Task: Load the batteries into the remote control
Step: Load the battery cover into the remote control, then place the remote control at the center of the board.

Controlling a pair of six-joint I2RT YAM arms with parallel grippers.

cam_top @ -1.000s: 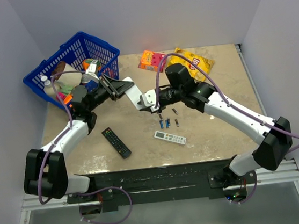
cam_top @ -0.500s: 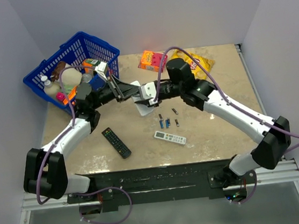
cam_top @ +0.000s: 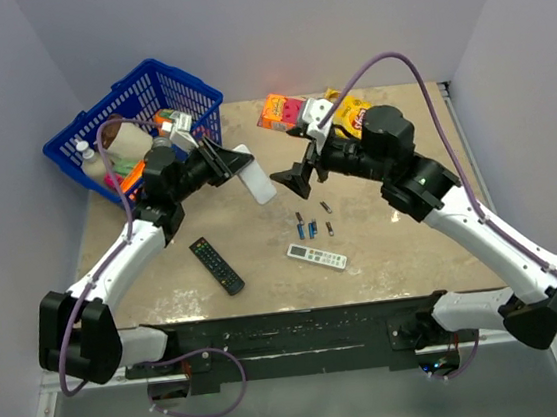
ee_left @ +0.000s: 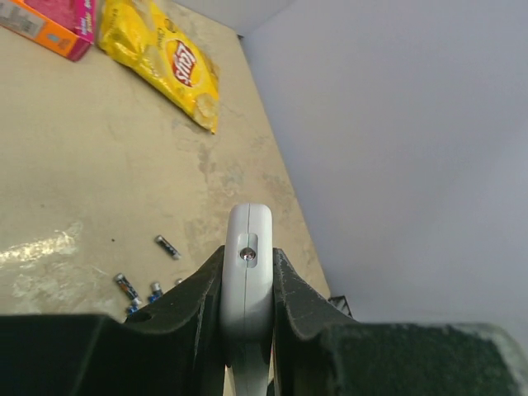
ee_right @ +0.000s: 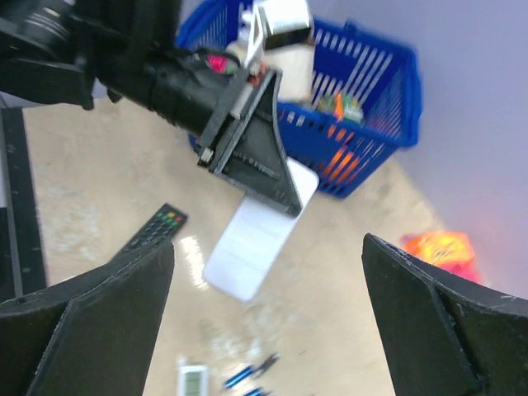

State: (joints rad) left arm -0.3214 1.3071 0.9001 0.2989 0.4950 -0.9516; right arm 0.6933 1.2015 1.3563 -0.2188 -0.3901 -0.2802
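Observation:
The white remote control (cam_top: 256, 178) hangs tilted above the table, and my left gripper (cam_top: 228, 164) is shut on its upper end. In the left wrist view the remote control (ee_left: 246, 268) sits edge-on between the two black pads. My right gripper (cam_top: 300, 158) stands wide open just right of it, holding nothing. The right wrist view shows the remote's plain white back (ee_right: 256, 239) ahead of the spread fingers (ee_right: 99, 322). Several batteries (cam_top: 311, 228) lie loose on the table below, also visible in the left wrist view (ee_left: 165, 246).
A blue basket (cam_top: 203, 94) full of groceries stands at the back left. An orange and pink box (cam_top: 281, 112) and a yellow chip bag (cam_top: 360, 114) lie at the back. A black remote (cam_top: 216, 265) and a slim white remote (cam_top: 316, 256) lie near the front.
My right gripper has let go of the remote control, opened wide and drawn back to the right. The left gripper keeps hold of the remote and has shifted slightly.

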